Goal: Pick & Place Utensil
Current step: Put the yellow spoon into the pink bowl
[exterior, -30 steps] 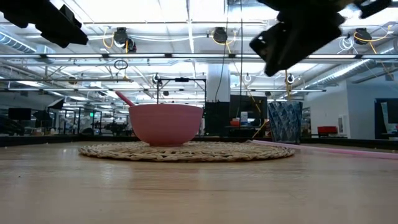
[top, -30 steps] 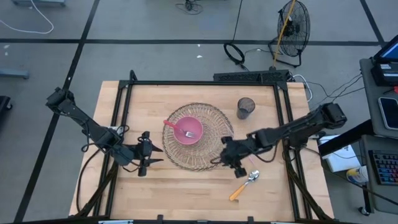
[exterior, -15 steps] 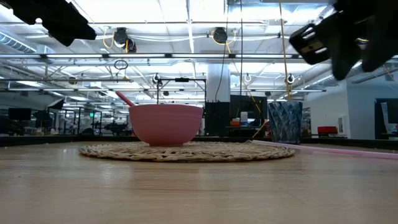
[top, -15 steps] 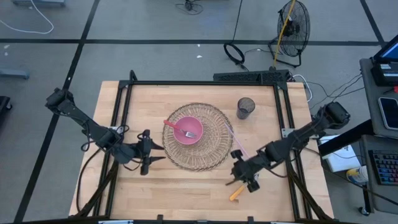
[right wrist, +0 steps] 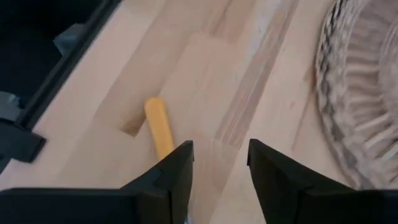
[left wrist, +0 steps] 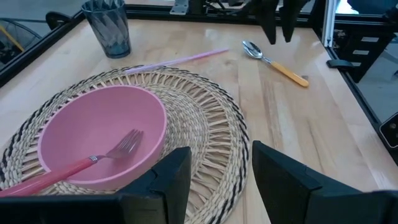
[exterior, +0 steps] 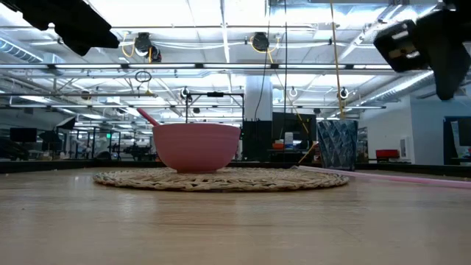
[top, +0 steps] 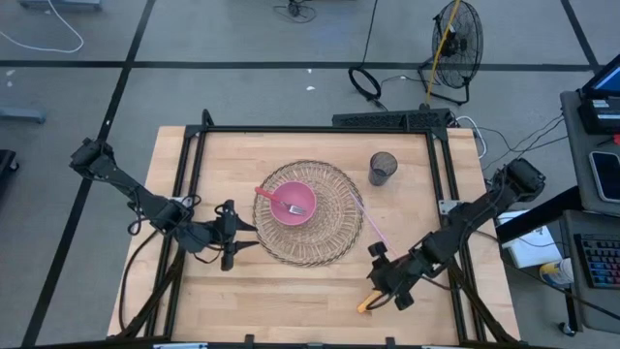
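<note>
Near the right front corner of the wooden worktop (top: 242,291), well away from the round mat, lies the spoon (left wrist: 272,59). It has a shiny metal scoop and a smooth orange handle, and it lies flat on the wood. The right claw (top: 387,281) hangs just above it with its two dark fingers apart, and the orange handle shows beside the left one. I think it is still lining up so it can come down and pinch the spoon.

The straw mat (top: 334,208) is woven and bumpy, with dark edges. On it sits a pink bowl (top: 293,206), round and smooth, and a pink fork (left wrist: 74,165) rests inside, so the spoon may belong there too. A thin pink straw (left wrist: 177,59) lies by the mat's edge. A dark ribbed cup (top: 383,168) stands behind the mat.

The left claw (top: 232,247) waits just beside the mat, fingers open and holding nothing.
</note>
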Robot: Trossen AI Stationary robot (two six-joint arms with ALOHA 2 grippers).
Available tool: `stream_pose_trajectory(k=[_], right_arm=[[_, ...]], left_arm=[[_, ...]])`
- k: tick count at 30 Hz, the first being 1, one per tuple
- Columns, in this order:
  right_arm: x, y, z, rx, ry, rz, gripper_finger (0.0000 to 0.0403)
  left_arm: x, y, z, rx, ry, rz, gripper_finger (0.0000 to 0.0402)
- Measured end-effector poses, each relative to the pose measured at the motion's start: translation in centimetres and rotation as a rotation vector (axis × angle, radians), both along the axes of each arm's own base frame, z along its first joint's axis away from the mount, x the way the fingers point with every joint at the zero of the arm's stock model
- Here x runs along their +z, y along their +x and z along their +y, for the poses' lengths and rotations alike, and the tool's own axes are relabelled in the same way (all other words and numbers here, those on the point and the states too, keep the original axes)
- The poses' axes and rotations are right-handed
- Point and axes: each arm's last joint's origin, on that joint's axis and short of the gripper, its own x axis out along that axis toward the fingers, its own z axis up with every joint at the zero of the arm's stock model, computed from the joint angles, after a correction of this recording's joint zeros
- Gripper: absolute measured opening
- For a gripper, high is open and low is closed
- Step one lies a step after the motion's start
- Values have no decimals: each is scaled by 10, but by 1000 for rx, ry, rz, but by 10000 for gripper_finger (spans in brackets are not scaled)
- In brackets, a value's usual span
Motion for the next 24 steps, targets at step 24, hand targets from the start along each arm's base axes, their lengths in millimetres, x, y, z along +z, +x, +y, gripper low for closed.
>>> stream_pose_trajectory(k=[24], right_arm=[[-54,0,21,36,3,206,155]], left_arm=[[0,0,0,1,2,2,170]])
